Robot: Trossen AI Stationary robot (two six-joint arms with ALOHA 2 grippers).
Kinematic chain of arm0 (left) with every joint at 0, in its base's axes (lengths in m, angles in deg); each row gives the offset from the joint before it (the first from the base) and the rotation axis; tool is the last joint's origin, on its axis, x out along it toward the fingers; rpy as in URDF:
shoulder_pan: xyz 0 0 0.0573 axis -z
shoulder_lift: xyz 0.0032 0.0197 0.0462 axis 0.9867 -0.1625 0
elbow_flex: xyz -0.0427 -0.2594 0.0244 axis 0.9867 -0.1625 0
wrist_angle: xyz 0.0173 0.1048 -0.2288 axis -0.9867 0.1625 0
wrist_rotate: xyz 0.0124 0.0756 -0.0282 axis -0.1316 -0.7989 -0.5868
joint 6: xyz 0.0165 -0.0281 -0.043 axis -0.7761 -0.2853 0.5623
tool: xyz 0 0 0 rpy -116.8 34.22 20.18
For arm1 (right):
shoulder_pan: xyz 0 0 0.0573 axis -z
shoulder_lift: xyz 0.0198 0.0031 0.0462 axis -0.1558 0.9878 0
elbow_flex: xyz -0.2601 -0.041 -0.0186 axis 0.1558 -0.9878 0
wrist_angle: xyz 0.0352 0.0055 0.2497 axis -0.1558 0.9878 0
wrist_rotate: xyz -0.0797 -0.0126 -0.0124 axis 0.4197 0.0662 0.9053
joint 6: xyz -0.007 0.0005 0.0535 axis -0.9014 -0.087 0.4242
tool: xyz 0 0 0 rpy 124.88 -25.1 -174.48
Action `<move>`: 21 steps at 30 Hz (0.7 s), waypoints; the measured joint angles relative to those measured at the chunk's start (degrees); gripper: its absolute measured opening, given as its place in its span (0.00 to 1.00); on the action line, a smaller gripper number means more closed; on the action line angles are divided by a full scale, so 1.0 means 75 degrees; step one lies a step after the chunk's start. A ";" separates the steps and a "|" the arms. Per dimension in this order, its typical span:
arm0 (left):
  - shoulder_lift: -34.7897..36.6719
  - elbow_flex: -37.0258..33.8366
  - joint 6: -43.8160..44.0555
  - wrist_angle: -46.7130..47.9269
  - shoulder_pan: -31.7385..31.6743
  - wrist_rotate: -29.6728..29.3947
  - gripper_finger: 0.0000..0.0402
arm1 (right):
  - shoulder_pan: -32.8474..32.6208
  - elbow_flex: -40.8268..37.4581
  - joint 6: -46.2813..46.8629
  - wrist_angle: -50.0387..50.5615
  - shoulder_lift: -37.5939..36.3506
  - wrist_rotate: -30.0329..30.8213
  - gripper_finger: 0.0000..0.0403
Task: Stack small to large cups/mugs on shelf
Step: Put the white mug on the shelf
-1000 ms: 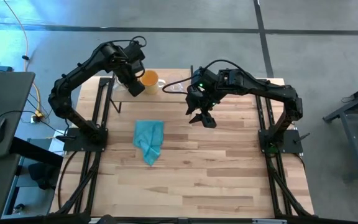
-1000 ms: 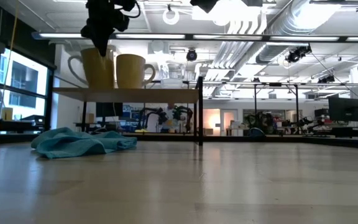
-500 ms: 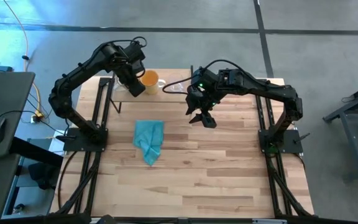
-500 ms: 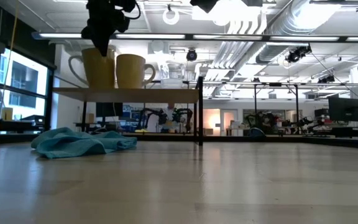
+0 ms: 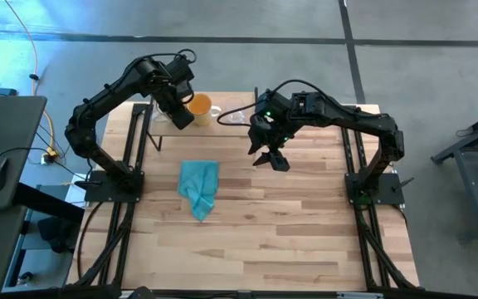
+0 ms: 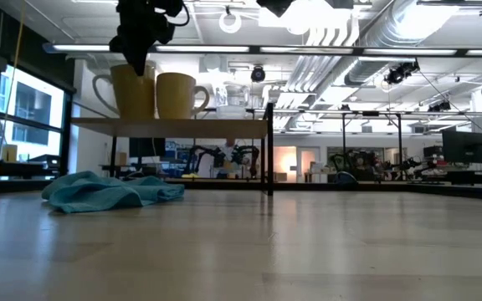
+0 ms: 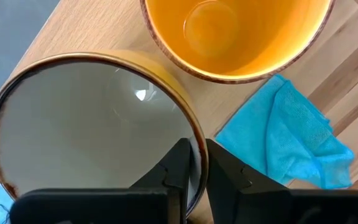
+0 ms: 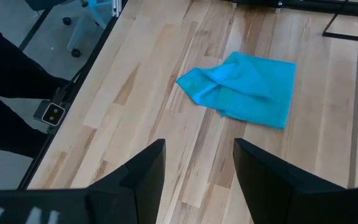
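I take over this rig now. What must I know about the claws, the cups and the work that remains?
Left claw: at the rim of the cream mug on the shelf; the grip is unclear.
Right claw: open, empty, hovering above the tabletop in front of the shelf.
Things: cream mug, orange mug and glass cup stand in a row on the shelf, ordered by size. The teal cloth lies on the tabletop.
Done: all three seem placed.
Left: probably only freeing the left claw and lifting it away without tipping the cream mug.
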 joint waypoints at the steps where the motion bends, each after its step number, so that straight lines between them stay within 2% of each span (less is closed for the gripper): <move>1: 0.0000 0.0000 0.0000 0.0000 0.0000 0.0003 0.08 | 0.0000 0.0000 0.0000 0.0000 0.0000 0.0000 0.45; 21: 0.0002 0.0000 -0.0015 0.0006 -0.0006 0.0232 0.11 | 0.0000 -0.0003 -0.0128 0.0000 0.0000 -0.0017 0.45</move>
